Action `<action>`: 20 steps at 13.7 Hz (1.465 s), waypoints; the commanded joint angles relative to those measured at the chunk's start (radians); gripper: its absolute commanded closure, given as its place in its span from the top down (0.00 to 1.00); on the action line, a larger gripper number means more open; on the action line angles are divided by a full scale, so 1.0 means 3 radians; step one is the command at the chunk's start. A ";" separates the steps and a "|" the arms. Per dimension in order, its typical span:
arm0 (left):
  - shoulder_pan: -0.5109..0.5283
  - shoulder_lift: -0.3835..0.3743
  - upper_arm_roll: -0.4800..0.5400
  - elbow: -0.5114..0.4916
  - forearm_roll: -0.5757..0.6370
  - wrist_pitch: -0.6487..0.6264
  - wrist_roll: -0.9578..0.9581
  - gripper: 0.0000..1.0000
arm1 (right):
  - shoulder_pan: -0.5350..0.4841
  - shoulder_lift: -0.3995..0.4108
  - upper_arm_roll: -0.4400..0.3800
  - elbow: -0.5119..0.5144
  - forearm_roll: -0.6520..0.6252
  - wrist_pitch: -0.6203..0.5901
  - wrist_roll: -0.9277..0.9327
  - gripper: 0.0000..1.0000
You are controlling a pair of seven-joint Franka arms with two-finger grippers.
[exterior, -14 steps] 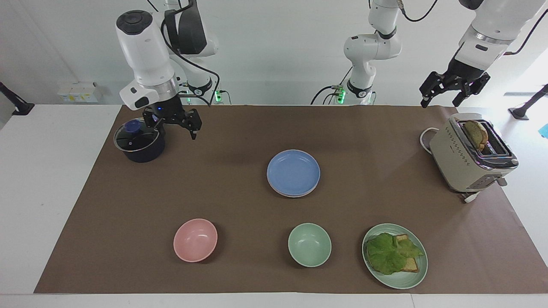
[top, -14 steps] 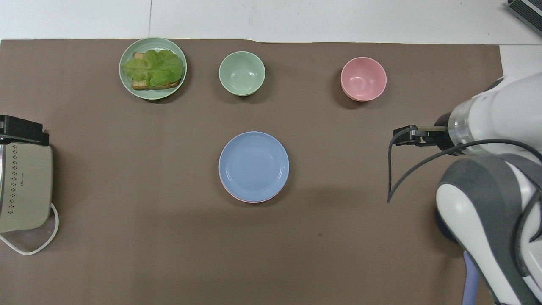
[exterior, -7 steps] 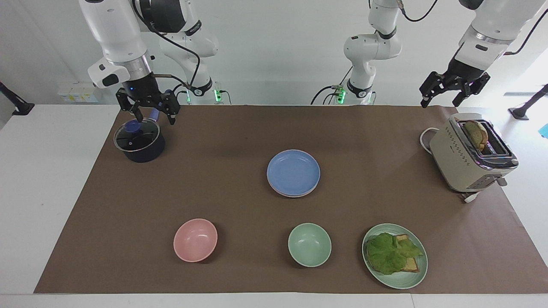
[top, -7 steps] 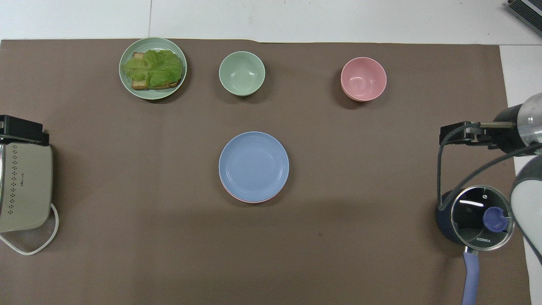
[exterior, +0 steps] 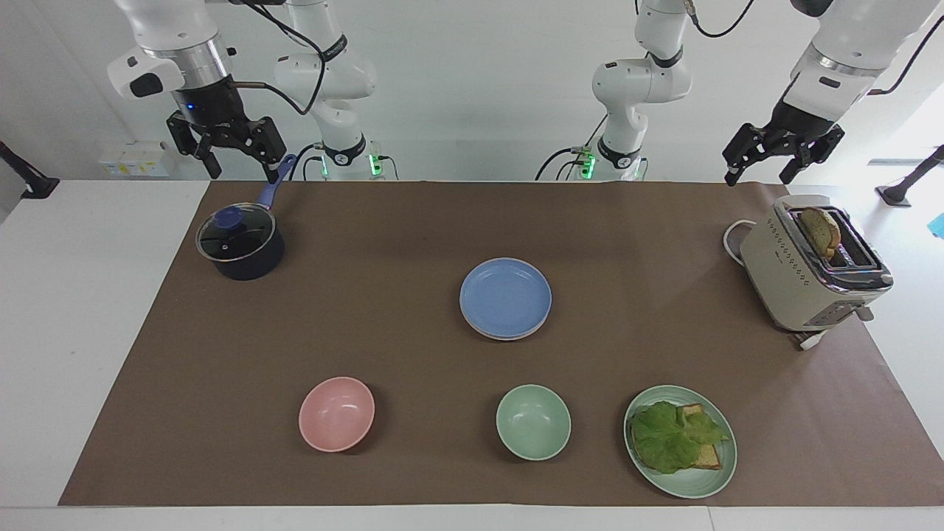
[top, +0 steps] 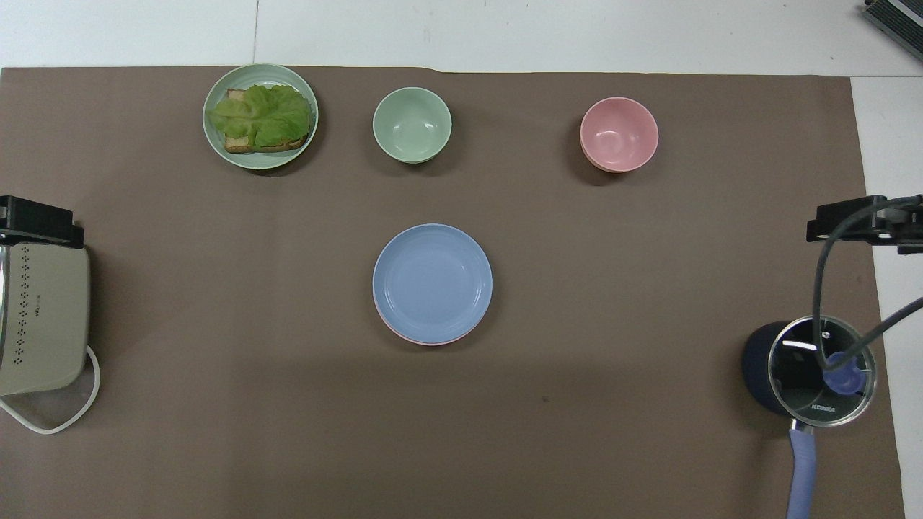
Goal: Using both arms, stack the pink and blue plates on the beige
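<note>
The blue plate (exterior: 505,296) (top: 432,281) lies in the middle of the brown mat, on top of a stack. A thin rim of the pink plate (top: 404,337) peeks out from under it. The beige plate is hidden. My right gripper (exterior: 240,166) (top: 858,222) hangs open and empty, high above the mat's edge by the saucepan. At the other end of the table my left gripper (exterior: 759,173) (top: 40,220) is open and empty, raised above the toaster, where the arm waits.
A dark saucepan (exterior: 240,243) with a glass lid stands at the right arm's end, a beige toaster (exterior: 807,265) holding bread at the left arm's end. Farthest from the robots sit a pink bowl (exterior: 336,413), a green bowl (exterior: 532,422) and a green plate (exterior: 719,472) with lettuce and bread.
My right gripper has risen from beside the saucepan and drawn back toward its own end of the table, uncovering the pan. The left arm and the plates have not moved.
</note>
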 commanded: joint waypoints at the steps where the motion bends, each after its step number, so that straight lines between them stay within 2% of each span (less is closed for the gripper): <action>1: 0.0042 -0.0030 -0.0033 -0.0033 0.0045 -0.0022 0.0036 1.00 | -0.0063 -0.0059 -0.0109 0.0051 0.0103 -0.0120 -0.0071 1.00; 4: 0.0042 -0.0030 -0.0033 -0.0033 0.0045 -0.0022 0.0036 1.00 | -0.0063 -0.0171 -0.0283 -0.0040 0.0078 -0.0146 -0.0076 1.00; 7: 0.0042 -0.0030 -0.0033 -0.0033 0.0045 -0.0022 0.0036 1.00 | -0.0012 -0.0269 -0.0274 -0.0352 0.0052 -0.0146 -0.0096 1.00; 10: 0.0042 -0.0030 -0.0033 -0.0033 0.0045 -0.0022 0.0036 1.00 | 0.0151 -0.0366 -0.0197 -0.0475 0.0057 -0.0166 -0.0188 1.00; 12: 0.0042 -0.0030 -0.0033 -0.0033 0.0045 -0.0022 0.0036 1.00 | 0.0259 -0.0376 -0.0197 -0.0486 0.0057 -0.0136 -0.0188 1.00; 17: 0.0042 -0.0030 -0.0033 -0.0033 0.0045 -0.0022 0.0036 1.00 | 0.0188 -0.0325 -0.0207 -0.0465 0.0011 -0.0110 -0.0546 1.00; 20: 0.0042 -0.0030 -0.0033 -0.0033 0.0045 -0.0022 0.0036 1.00 | 0.0162 -0.0146 -0.0238 -0.0200 -0.0163 -0.0258 -0.0689 1.00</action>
